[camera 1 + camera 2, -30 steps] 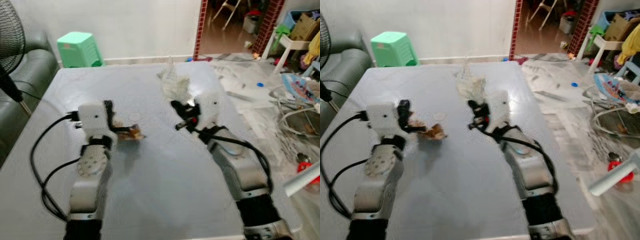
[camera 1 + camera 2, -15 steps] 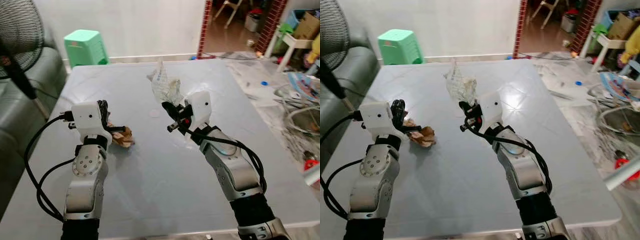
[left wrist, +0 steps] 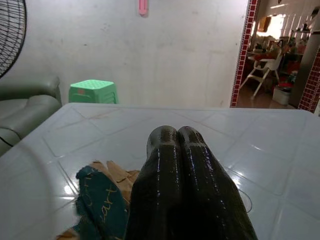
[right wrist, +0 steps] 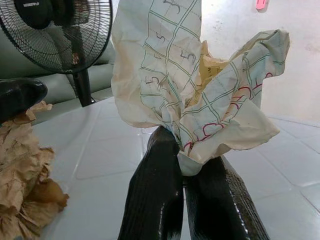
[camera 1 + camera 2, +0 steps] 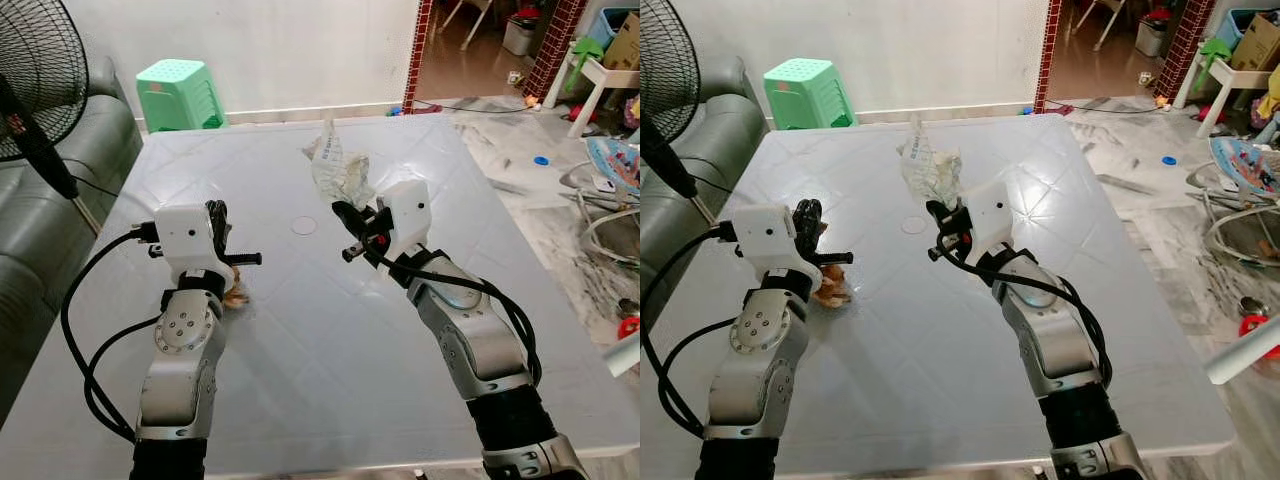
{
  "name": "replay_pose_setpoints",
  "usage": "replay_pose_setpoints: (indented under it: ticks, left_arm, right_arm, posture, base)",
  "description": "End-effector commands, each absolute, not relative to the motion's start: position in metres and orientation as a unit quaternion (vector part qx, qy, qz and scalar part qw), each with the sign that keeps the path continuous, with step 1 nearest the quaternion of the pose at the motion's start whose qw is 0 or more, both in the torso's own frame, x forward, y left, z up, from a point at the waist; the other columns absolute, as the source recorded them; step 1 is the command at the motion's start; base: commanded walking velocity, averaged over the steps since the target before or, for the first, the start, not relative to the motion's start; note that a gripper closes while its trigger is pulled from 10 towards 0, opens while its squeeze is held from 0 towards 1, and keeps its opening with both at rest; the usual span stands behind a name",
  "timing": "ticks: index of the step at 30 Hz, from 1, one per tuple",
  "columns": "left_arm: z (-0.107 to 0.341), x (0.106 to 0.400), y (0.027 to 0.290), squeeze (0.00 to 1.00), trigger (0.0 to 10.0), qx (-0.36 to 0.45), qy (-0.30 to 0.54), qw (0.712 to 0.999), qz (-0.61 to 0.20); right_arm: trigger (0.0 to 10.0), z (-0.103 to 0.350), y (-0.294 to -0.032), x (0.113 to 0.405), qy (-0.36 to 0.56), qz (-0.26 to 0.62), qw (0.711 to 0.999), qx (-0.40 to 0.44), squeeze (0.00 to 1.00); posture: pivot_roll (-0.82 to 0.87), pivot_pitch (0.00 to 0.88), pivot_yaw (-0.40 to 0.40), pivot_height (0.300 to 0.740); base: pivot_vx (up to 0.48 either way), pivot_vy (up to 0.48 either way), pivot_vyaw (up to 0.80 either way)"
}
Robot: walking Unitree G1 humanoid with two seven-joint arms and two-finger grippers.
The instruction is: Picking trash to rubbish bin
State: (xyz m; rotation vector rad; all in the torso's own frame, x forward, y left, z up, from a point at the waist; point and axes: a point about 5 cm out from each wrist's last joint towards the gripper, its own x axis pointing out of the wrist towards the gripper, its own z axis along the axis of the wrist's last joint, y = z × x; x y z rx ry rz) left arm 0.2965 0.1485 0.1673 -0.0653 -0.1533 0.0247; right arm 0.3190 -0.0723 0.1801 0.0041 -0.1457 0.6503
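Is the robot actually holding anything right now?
Yes: the right gripper pinches the crumpled printed paper by its lower edge. The left gripper is shut on the brown paper.

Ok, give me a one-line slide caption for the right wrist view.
Right gripper pinching crumpled grid-printed paper above the white table, brown paper wad alongside.

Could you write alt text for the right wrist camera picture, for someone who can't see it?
Two black fingers of the right gripper pinch a crumpled white paper printed with a grid and numbers, above a pale tiled table. Crumpled brown paper is held up beside it, and a black fan stands behind.
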Motion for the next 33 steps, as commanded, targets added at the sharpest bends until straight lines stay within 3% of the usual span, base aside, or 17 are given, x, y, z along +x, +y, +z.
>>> replay_pose_setpoints:
  ticks: [1, 33]
  left_arm:
    - [0.1729, 0.2961, 0.148, 0.0, 2.5, -0.033, -0.086, 0.996, 0.009]
    - [0.1717, 0.2967, 0.1466, 0.0, 2.5, -0.04, -0.078, 0.996, 0.004]
  right_arm:
    - [0.0, 0.1838, -0.0726, 0.3205, -0.079, 0.318, 0.945, 0.001, 0.0]
    - [0.0, 0.184, -0.0753, 0.3232, -0.077, 0.31, 0.948, 0.005, 0.0]
  posture:
    - [-0.03, 0.0, 0.028, 0.74]
    - [-0.03, 0.0, 0.028, 0.74]
  base:
    - [-0.311, 0.0, 0.0]
    - [-0.291, 0.0, 0.0]
